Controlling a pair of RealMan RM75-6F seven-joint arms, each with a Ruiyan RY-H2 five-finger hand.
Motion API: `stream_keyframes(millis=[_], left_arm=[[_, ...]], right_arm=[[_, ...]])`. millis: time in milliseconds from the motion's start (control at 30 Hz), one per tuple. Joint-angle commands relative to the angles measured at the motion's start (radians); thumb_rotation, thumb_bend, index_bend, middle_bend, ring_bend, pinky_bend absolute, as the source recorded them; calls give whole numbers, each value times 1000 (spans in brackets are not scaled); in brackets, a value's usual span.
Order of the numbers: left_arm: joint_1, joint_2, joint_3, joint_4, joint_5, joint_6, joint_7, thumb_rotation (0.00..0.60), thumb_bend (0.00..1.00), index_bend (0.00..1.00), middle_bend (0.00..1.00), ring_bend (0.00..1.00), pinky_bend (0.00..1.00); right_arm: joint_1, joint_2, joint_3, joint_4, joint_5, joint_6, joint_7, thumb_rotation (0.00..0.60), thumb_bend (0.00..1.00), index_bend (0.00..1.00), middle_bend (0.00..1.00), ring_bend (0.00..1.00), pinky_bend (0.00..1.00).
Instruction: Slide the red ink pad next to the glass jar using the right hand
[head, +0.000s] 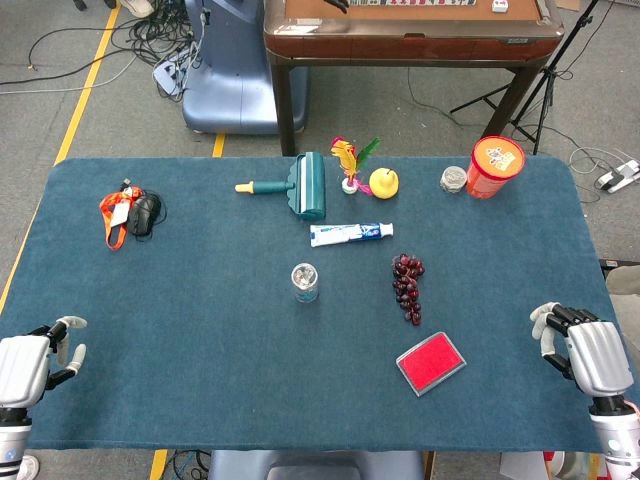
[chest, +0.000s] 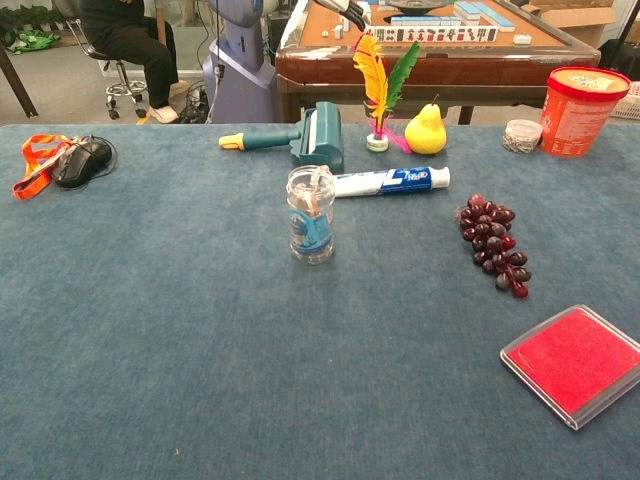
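A blue-carpeted counter (head: 200, 330) was seen from above and from chest height. The red ink pad (head: 431, 363), a flat rectangle in a clear frame, lay on the near right part of the counter, turned at a slant so its long axis ran from near-left to far-right. The glass jar (head: 305, 282) stood upright near the middle of the counter, well apart from the pad, further from the robot and to the pad's left. A bunch of dark grapes (head: 408, 287) lay between them but further back, just beyond the pad's far corner, well beyond the straight line from pad to jar.

The right hand (head: 585, 350) hung still above the right edge of the counter, holding nothing, its fingers apart and pointing left toward the pad. The pad lay to that hand's left and about level with it, with bare carpet between. The left hand (head: 38, 358) hung above the far left edge, also holding nothing; its fingers looked loosely apart, though the head view showed them small and the chest view showed neither hand. The right hand was much the nearer to the pad.

In my judgement the push would have to run left and away from the robot, passing on the near side of the grapes.
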Motion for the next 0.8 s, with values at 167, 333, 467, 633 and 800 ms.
stream_keyframes(millis=[167, 333, 467, 633, 800], left_arm=[[2, 6, -2, -4, -6, 2, 2, 600, 398, 386, 747, 599, 791], [7, 15, -7, -4, -23, 2, -10, 600, 397, 386, 746, 599, 791], [9, 20, -10, -6, -28, 4, -24, 600, 396, 386, 745, 599, 791], [9, 24, -8, -8, -21, 5, -26, 600, 397, 386, 744, 599, 791], [10, 28, -6, -16, -25, 0, -18, 600, 396, 387, 743, 599, 791]], right_arm=[[10, -17, 8, 18, 3, -4, -5, 600, 294, 616, 445, 490, 544], [15, -46, 26, 45, 26, -4, -98, 600, 24, 604, 455, 489, 557], [20, -66, 31, 56, 45, -22, -149, 600, 0, 601, 497, 514, 672], [39, -47, 13, 53, 63, -99, -175, 600, 0, 421, 355, 345, 637], [54, -38, 3, 44, 87, -159, -199, 600, 0, 144, 37, 38, 313]])
